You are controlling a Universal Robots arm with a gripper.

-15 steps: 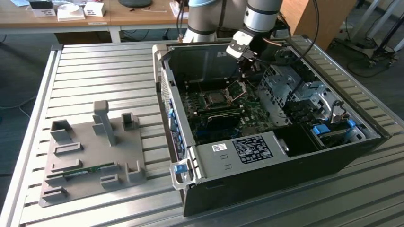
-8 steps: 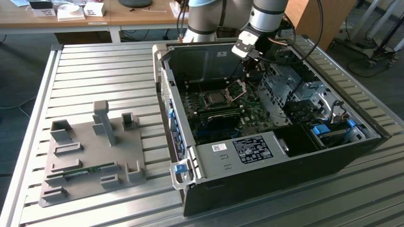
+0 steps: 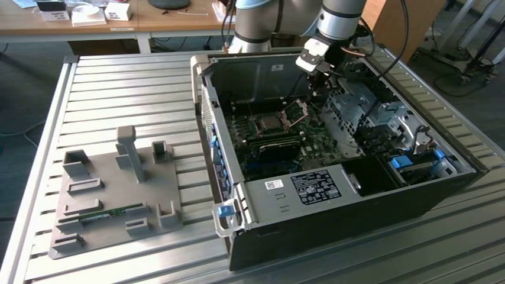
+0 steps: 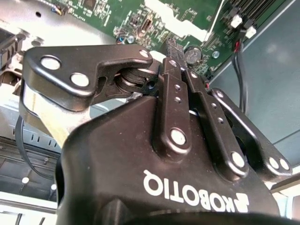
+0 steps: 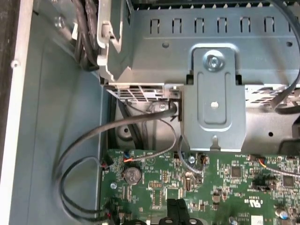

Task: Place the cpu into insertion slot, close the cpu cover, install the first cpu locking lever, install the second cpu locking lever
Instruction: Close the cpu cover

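Inside the open computer case (image 3: 332, 195) lies the green board (image 3: 320, 142). The insertion slot (image 3: 268, 123) sits on it as a dark square edged in silver; whether the cpu lies in it I cannot tell. The cpu cover (image 3: 296, 110) stands raised and tilted at the slot's edge toward the exterior view's right. My gripper (image 3: 320, 74) hangs over the case's back part, above and to the right of the cover. In both wrist views its fingertips (image 4: 170, 45) (image 5: 177, 210) are shut together over the green board (image 5: 225, 178), with nothing visible between them.
A grey metal bracket (image 5: 213, 93) and loose cables (image 5: 117, 126) lie just beyond the fingertips. A drive cage (image 3: 359, 112) fills the case's right side. On the slatted table (image 3: 118, 89), a grey fixture plate (image 3: 118, 195) holds a memory stick (image 3: 103, 214).
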